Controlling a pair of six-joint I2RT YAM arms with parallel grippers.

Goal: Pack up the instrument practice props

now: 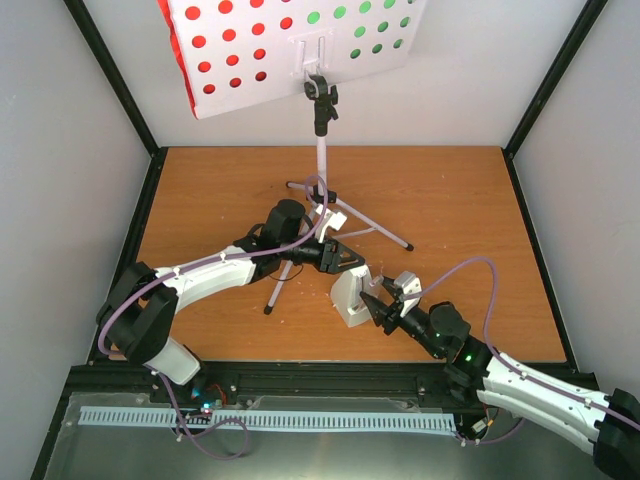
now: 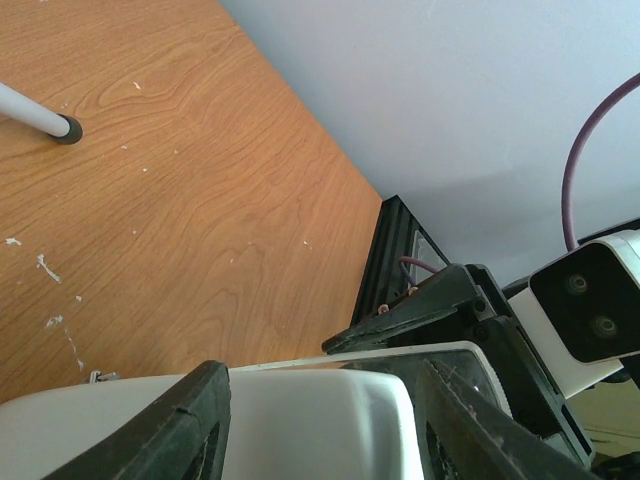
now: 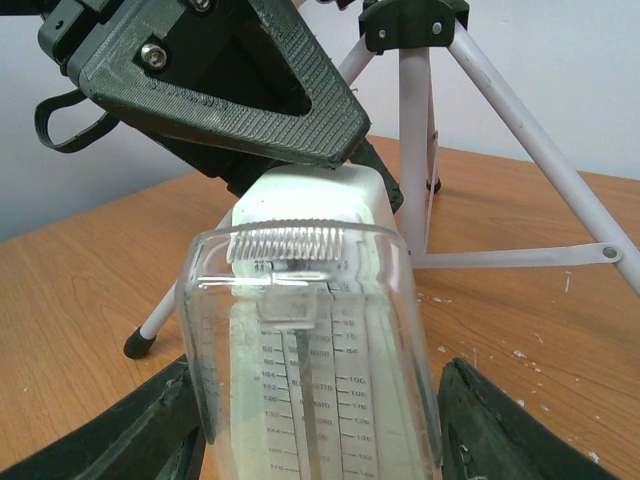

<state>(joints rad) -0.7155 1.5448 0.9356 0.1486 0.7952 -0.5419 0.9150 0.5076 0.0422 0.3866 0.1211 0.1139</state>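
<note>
Both my arms meet over the metronome near the front of the table, just right of the tripod's near leg. From overhead my two pincers cover much of it, so I cannot say whether its base sits on the wood or hangs just off it.

My right gripper is closed around it. The wrist view shows a dark finger tight against each side of the clear cover, though both fingers are cut off at the bottom of the view. The scale behind the cover is clear enough that I can read some of its numbers.

My left gripper comes in from the other side, at the metronome's white top. In its own camera the jaws straddle the white body with the pincer partly apart. The picture ends right at the fingers, so I cannot tell whether they press on it.

Behind us the music stand is upright on its three splayed legs, and the top of the frame cuts off its desk. The red sheet and the green sheet show mostly as colour through the holes, red on the left and green on the right. No print can be made out.
</note>
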